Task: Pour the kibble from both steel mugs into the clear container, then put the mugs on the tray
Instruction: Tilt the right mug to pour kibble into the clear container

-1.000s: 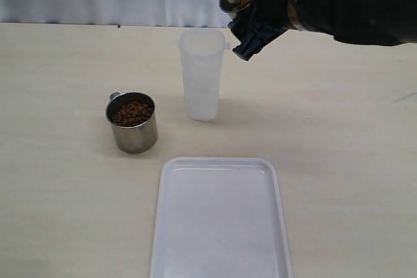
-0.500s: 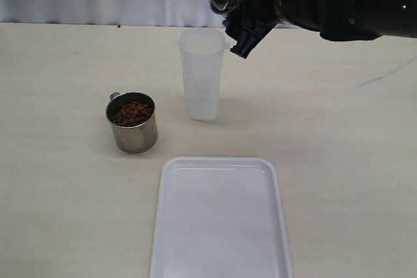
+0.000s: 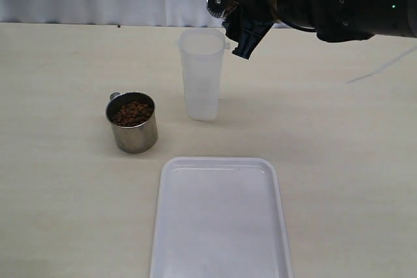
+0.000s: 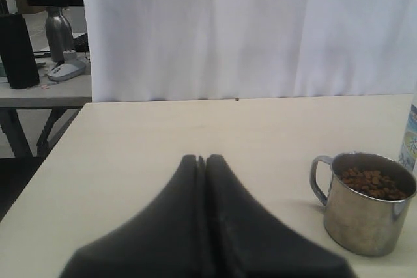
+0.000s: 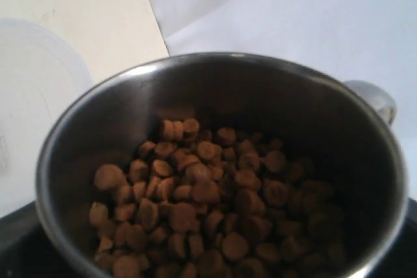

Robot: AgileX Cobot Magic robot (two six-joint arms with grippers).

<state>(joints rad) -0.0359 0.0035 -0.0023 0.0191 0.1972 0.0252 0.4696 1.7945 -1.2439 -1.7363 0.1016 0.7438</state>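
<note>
Exterior view shows the right gripper [image 3: 238, 25], on a black arm [image 3: 345, 4], clasping a short shiny stainless-steel mug [image 3: 220, 4] in the air, tilted, at about one o'clock from the rim of the tall translucent plastic container [image 3: 202, 76]. The container stands upright on the beige table [image 3: 339, 161]. Small round brown kibble pellets [image 5: 195, 206] lie inside the held mug. A second steel mug [image 3: 133, 133], also holding kibble, stands at eight o'clock from the container. The flat white rectangular tray [image 3: 218, 226] lies at six o'clock. The left gripper [image 4: 201, 161] is fully closed, empty, out of the exterior view.
</note>
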